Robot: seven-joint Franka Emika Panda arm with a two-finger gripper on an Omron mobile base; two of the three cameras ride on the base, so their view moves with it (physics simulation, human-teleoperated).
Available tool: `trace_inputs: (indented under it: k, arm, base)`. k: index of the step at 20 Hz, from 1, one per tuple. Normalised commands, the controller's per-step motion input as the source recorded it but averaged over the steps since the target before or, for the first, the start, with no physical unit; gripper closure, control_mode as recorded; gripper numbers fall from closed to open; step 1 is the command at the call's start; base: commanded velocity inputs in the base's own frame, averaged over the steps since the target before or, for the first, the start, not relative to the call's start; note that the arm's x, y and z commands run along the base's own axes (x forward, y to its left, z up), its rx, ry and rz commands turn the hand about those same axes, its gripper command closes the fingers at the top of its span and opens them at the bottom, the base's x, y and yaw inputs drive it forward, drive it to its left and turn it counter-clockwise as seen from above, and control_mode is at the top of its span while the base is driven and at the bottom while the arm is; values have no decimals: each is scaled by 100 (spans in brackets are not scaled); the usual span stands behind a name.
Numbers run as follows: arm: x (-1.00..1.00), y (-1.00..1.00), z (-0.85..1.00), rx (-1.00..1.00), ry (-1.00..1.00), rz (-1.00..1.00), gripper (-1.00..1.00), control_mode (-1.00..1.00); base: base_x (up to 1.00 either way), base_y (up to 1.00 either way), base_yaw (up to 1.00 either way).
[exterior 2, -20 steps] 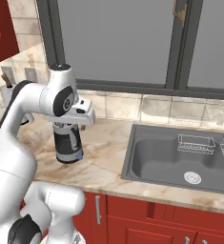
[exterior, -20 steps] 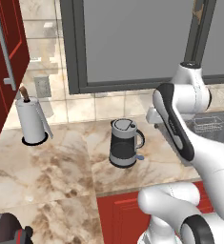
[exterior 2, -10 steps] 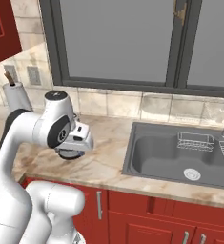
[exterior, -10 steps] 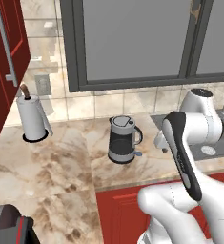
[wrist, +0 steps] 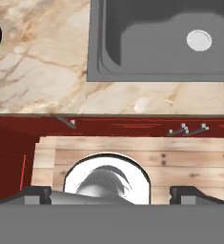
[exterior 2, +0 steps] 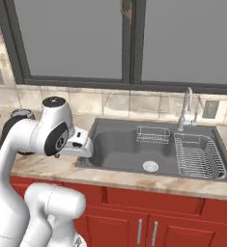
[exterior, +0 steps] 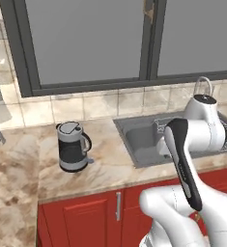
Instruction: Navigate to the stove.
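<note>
The stove is out of view. My gripper (wrist: 111, 195) hangs over the counter's front edge and points down, its two dark fingertips (wrist: 37, 193) far apart with nothing between them, so it is open. In the right base view the hand (exterior 2: 78, 144) sits at the left rim of the sink. Below the gripper lie the marble counter, the red cabinet fronts and the wooden floor.
A dark grey sink (exterior 2: 148, 149) with a faucet (exterior 2: 186, 108) and a wire dish rack (exterior 2: 197, 154) is set in the marble counter (exterior: 110, 164). A black kettle (exterior: 72, 147) stands left of it. Red cabinets (exterior 2: 148, 226) run below, and a window spans the wall behind.
The base has driven right along the counter: kettle and paper towel roll slid left in both views, the roll leaving the picture, and the sink came fully into view. The arm has folded lower.
</note>
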Motion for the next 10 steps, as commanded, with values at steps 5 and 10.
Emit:
trace_inputs:
  k: [5,10]
  arm:
    - [0,0,0,0,0,0,-100,100]
    - [0,0,0,0,0,0,-100,100]
  base:
    - [-14,-88,-39]
    - [-3,-67,-52]
